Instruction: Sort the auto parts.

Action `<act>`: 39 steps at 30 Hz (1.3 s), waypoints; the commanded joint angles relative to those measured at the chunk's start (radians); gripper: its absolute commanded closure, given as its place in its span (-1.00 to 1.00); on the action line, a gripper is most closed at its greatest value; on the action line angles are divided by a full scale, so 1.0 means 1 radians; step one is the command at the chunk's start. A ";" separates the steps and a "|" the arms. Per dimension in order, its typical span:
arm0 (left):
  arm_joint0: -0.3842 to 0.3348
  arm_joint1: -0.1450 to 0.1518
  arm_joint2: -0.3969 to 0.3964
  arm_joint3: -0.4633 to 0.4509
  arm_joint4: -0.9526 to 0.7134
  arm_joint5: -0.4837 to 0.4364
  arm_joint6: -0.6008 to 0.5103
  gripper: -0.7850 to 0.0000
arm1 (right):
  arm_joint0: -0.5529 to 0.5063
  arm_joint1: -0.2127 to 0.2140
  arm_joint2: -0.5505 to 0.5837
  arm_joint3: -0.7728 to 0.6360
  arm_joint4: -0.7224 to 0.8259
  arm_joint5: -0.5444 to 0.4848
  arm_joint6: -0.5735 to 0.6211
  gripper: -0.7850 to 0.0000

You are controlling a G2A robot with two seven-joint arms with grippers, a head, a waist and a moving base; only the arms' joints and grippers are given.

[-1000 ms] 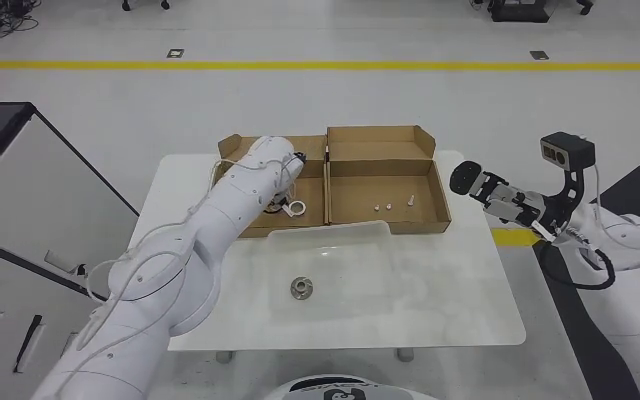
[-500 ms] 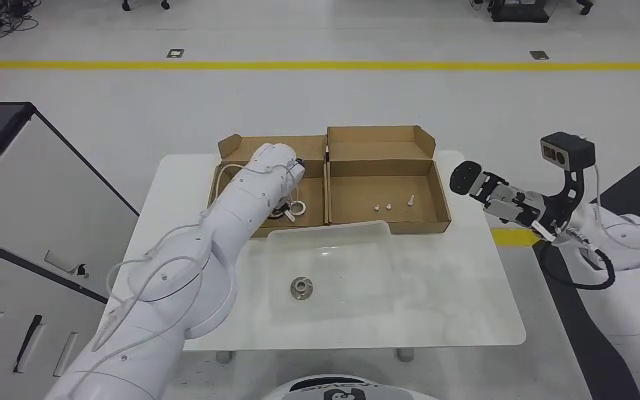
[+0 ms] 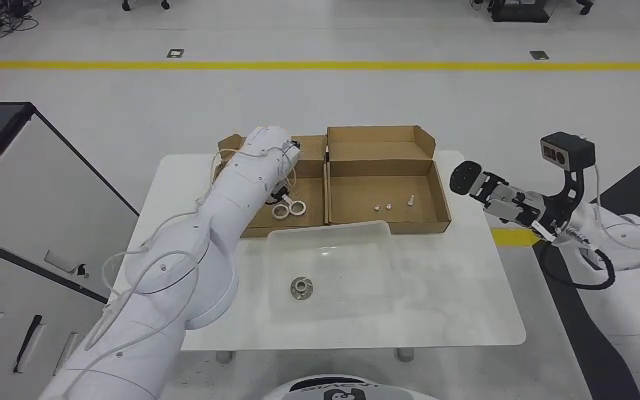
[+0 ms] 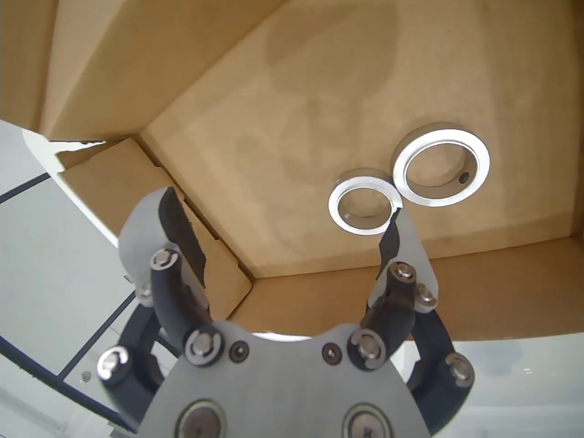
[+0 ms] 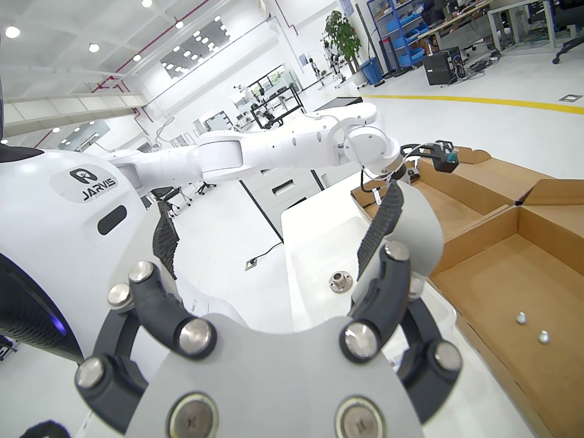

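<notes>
Cardboard walls stand close by, so the left gripper (image 4: 280, 209), its jaws spread wide and holding nothing, is best raised straight out of the left box (image 4: 319, 70), with no sideways sweep. Two metal rings (image 4: 362, 206) are found touching near the box's near right corner, one just beside a fingertip (image 4: 410, 239). A flanged hub (image 3: 301, 288) is left in the clear tray (image 3: 330, 232) toward the tabletop's near edge. The right gripper (image 5: 278, 211) is held open beyond the tabletop's right edge.

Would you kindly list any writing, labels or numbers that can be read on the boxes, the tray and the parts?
None legible: the ring box, the small-parts box, the larger ring, the smaller ring, the flanged part and the clear tray bear no writing.
</notes>
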 commanded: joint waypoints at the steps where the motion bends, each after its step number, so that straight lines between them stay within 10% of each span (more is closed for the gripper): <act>1: -0.016 0.003 -0.008 -0.006 -0.005 -0.024 0.009 -1.00 | 0.000 0.000 0.000 0.000 0.000 0.000 0.000 -1.00; 12: -0.076 0.052 -0.036 -0.136 0.014 -0.298 0.035 -1.00 | 0.000 0.000 0.000 0.000 0.000 0.000 0.000 -1.00; 20: -0.038 0.134 -0.086 -0.392 0.013 -0.371 -0.062 -1.00 | 0.000 0.000 0.000 0.000 0.000 0.000 0.000 -1.00; 39: -0.035 0.158 -0.130 -0.370 -0.042 -0.447 -0.063 -1.00 | 0.000 0.000 0.000 0.000 0.000 0.000 0.000 -1.00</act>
